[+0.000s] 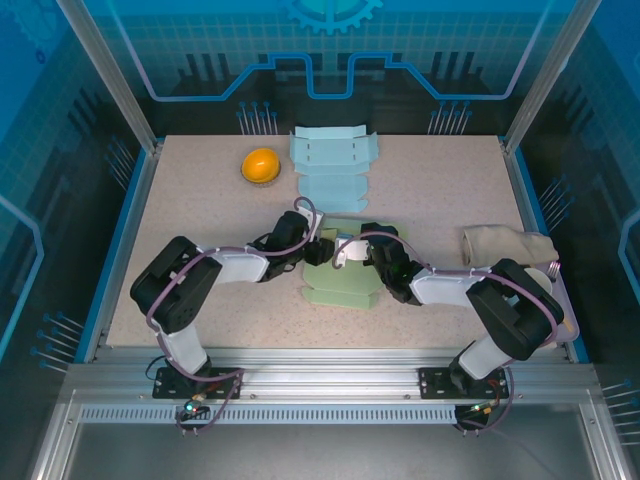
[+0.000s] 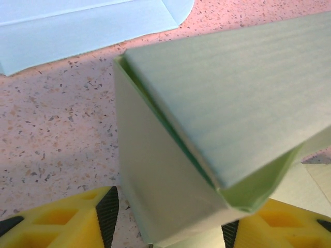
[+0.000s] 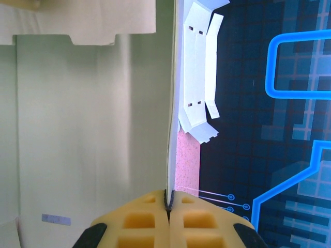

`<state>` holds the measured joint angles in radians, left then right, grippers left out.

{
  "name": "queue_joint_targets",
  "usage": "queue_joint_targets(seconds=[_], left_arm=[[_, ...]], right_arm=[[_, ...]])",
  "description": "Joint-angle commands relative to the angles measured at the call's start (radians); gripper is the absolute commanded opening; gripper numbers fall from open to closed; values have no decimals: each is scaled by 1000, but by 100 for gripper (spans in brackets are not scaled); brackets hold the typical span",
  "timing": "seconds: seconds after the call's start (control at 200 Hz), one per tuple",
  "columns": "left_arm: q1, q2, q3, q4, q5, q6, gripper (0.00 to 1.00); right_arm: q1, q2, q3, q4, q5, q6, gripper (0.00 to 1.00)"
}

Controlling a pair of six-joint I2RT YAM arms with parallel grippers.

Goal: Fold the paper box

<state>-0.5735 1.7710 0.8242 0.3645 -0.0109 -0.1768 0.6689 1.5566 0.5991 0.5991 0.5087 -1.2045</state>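
Observation:
The pale green paper box (image 1: 340,278) lies partly folded at the table's middle, between both arms. My left gripper (image 1: 318,250) is at its left end. In the left wrist view a raised corner of the box (image 2: 170,175) sits between the yellow fingers of my left gripper (image 2: 168,217). The right pad (image 2: 230,233) is against the box and the left pad (image 2: 107,211) stands a sliver away, so the jaws are open around it. My right gripper (image 1: 360,252) (image 3: 169,199) is shut on the thin edge of an upright green panel (image 3: 93,119) of the box.
A flat light blue box blank lies at the table's back. An orange round object (image 1: 260,165) sits to its left. A beige rolled cloth (image 1: 505,245) lies at the right edge. Glass walls enclose the table.

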Motion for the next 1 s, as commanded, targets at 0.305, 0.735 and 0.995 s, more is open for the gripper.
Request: queue_joint_targets(seconds=[0.305, 0.735, 0.995], left_arm=[[4, 56, 52, 16, -217, 3, 47], [-1, 90, 98, -139, -481, -57, 19], [-9, 125, 157, -323, -621, -153, 11]], right_arm=[[26, 10, -13, -114, -95, 20, 0], [8, 29, 5, -93, -57, 47, 0], [1, 26, 16, -98, -41, 68, 0]])
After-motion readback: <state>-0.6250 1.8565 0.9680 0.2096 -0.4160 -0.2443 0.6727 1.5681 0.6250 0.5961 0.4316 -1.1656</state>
